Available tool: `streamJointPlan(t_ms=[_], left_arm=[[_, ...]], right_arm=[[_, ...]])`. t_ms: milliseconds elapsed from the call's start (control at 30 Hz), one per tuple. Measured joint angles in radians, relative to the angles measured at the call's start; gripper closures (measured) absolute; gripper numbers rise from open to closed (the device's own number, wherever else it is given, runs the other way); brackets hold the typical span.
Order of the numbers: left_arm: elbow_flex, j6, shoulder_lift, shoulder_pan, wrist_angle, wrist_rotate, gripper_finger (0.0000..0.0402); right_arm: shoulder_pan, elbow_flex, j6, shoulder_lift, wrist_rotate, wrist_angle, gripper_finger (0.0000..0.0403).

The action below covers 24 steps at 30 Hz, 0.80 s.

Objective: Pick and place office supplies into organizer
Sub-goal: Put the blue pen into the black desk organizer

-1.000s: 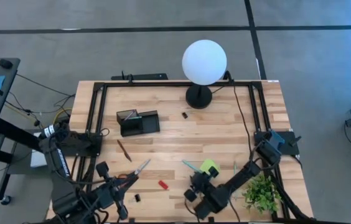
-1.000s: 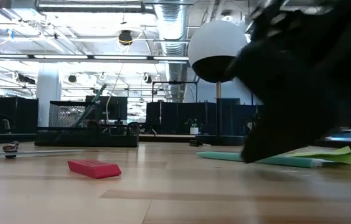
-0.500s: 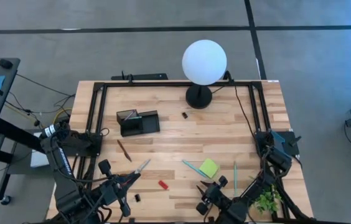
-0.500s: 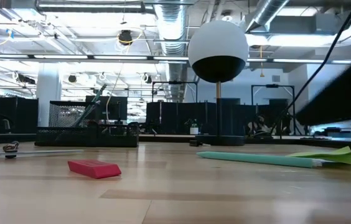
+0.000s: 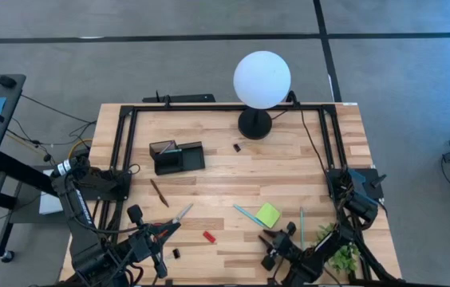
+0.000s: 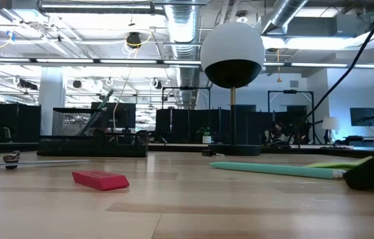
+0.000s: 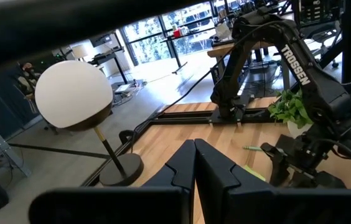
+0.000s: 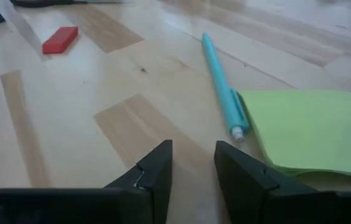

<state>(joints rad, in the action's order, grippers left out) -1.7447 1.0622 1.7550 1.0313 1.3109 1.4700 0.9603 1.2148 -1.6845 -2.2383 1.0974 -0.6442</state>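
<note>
High view first: I see the light wooden table [image 5: 289,171] with the small black compartment organizer [image 5: 176,156] at about ten o'clock from the table centre, and a thin pen stands tilted inside it. The white globe lamp on a round black base [image 5: 262,80] stands at twelve o'clock. The thin brown pen [image 5: 159,192] lies at eight o'clock, near the red-handled scissors [image 5: 174,219], and the small red piece [image 5: 208,236] lies flat at seven o'clock. One tiny black clip [image 5: 237,147] lies near the lamp base, another black clip [image 5: 175,253] at the near edge.

My right gripper [image 5: 279,245] is low at five o'clock, beside the small green leafy plant [image 5: 338,249]. In its wrist view the two dark fingers [image 8: 156,167] stand apart with a narrow gap and hold nothing. Just ahead of them the teal pen [image 8: 220,84] lies flat, its tip touching the lime-green square sticky-note pad [image 8: 309,129]. A thin green pen [image 5: 301,217] lies at four o'clock, apart from the pad.

My left gripper [image 5: 150,243] hovers at seven o'clock, near the scissors handles. In its wrist view the fingers [image 7: 182,171] are pressed together, empty.
</note>
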Motion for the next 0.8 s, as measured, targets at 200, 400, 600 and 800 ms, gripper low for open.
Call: streamJointPlan(t_ms=[200, 400, 600, 800], left_arm=[[0.000, 0.000, 0.000, 0.000, 0.000, 0.000, 0.0401], [0.000, 0.000, 0.000, 0.000, 0.000, -0.005, 0.0401], [0.000, 0.000, 0.000, 0.000, 0.000, -0.026, 0.0401], [0.000, 0.000, 0.000, 0.000, 0.000, -0.026, 0.0401]], right_arm=[[-0.031, -0.002, 0.017, 0.010, -0.066, -0.005, 0.0285], [-0.045, -0.001, 0.017, 0.010, -0.109, -0.021, 0.0278], [-0.053, -0.001, 0.013, 0.008, -0.113, -0.063, 0.0246], [-0.080, -0.067, 0.020, 0.011, -0.058, 0.009, 0.0195]])
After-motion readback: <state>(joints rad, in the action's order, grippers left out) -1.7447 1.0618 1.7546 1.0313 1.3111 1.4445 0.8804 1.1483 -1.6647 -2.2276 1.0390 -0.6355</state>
